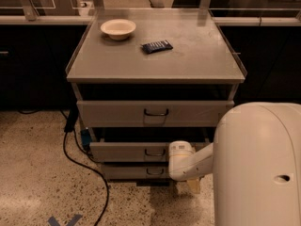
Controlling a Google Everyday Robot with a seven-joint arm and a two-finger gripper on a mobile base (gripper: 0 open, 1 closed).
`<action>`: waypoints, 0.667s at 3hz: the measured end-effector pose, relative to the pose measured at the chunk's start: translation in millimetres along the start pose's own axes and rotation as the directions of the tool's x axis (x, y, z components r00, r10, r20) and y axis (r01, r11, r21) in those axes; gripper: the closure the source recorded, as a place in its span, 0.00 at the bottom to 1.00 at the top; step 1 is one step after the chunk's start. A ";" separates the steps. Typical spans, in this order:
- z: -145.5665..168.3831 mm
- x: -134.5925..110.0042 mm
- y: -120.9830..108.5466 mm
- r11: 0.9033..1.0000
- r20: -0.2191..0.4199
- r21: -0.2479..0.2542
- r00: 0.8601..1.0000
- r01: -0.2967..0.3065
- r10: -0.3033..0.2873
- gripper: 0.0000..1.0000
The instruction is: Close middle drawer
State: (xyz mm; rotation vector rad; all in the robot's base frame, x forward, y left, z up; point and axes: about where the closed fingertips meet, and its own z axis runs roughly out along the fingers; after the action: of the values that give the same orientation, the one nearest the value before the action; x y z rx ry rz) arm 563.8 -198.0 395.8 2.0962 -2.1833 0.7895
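Hanging low in front of the cabinet, the gripper (192,185) shows only as a tan shape beneath the white rounded end of the arm (181,158). It sits at about the height of the lowest drawer (136,172) and to the right of that drawer's handle. Whether it is spread or closed cannot be told, and nothing can be seen held in it.

The rounded arm end lies against the front of the middle drawer (123,151), just right of its small dark handle (154,152). That drawer is the second of three. It stands a little way out of the cabinet, with a dark gap above its low front panel. Above it is the top drawer (113,113), which is wider and has a taller front.

On the grey cabinet top (197,60), a pale bowl (118,28) sits near the back left. A small dark packet (157,46) lies near the middle, apart from the bowl.

The robot's large white body (258,168) fills the lower right. A black cable (77,160) runs down the cabinet's left side and curves across the speckled floor (33,173). A blue mark (66,219) lies at the bottom edge.
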 end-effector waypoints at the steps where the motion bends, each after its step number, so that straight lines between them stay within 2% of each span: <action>1: 3.5 -7.1 -3.2 1.000 0.017 0.012 1.000 0.012 -0.012 0.00; 2: 6.6 -22.7 -26.2 0.997 0.039 0.058 0.998 0.049 -0.052 0.00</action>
State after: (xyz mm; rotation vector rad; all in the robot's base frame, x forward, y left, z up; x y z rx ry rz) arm 592.9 -178.6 391.2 2.2033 -2.1426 0.8225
